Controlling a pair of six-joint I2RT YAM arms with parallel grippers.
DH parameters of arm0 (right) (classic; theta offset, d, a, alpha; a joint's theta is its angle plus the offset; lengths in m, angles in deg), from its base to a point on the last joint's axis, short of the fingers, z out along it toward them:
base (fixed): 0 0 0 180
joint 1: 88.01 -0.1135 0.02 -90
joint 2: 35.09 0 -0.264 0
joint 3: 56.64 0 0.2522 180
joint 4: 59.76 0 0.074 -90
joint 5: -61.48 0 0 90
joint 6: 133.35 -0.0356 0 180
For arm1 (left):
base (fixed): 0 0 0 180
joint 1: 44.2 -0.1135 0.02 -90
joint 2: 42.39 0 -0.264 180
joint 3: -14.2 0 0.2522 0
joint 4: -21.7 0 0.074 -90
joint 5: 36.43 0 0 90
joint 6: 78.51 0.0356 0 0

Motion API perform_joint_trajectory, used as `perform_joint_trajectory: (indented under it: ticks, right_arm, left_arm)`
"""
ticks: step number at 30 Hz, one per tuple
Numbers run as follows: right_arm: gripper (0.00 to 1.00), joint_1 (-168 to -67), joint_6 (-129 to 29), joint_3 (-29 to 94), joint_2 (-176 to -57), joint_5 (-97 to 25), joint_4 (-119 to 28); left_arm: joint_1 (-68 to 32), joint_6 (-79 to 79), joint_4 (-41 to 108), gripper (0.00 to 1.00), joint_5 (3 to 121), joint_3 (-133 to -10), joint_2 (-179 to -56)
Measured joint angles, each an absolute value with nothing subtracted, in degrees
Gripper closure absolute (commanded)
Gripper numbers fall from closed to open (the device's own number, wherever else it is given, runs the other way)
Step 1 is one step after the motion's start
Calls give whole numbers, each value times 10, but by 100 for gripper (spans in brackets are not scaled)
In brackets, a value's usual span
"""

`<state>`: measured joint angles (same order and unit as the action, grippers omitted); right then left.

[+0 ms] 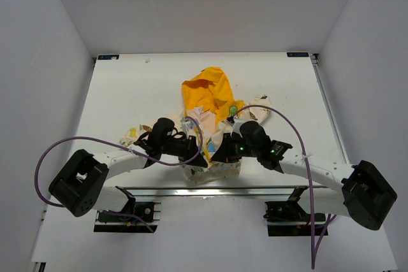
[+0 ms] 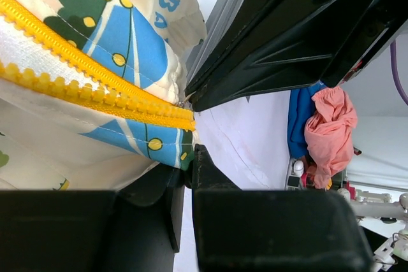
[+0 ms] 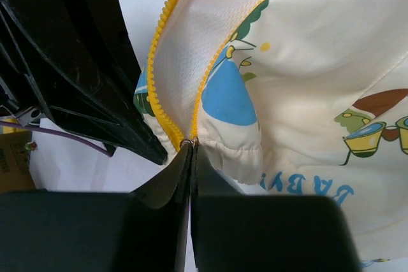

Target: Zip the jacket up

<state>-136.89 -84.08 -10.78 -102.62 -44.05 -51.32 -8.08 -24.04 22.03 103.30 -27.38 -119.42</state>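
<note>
The jacket (image 1: pixel 205 91) lies mid-table, yellow hood at the far end, cream printed body toward me. Both grippers meet at its near hem. My left gripper (image 1: pixel 199 159) is shut on the hem's corner beside the zipper's bottom end; in the left wrist view (image 2: pixel 185 160) the two yellow zipper rows (image 2: pixel 76 62) converge just above the jaws. My right gripper (image 1: pixel 221 153) is shut on the small metal zipper pull (image 3: pixel 190 142) at the bottom of the open zipper (image 3: pixel 155 81). The cream fabric (image 3: pixel 306 62) spreads above it. The zipper's two sides stand apart above the slider.
A metal rail (image 1: pixel 210 190) runs along the table's near edge between the arm bases. Purple cables (image 1: pixel 57 151) loop beside each arm. White walls enclose the table. Pink and blue cloth (image 2: pixel 325 125) hangs beyond the table's edge in the left wrist view.
</note>
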Motion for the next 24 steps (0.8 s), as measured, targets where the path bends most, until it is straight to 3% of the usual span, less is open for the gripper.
perform_joint_trajectory:
  ticks: [6,24]
  right_arm:
    - [100,-1377,-805,-95,-1026,-437,-499]
    - [100,-1439,-507,-13,-1041,-330,-421]
  left_arm:
    - [-81,-241,221,100,1033,-274,-1194]
    - [-81,-234,276,100,998,-293,-1181]
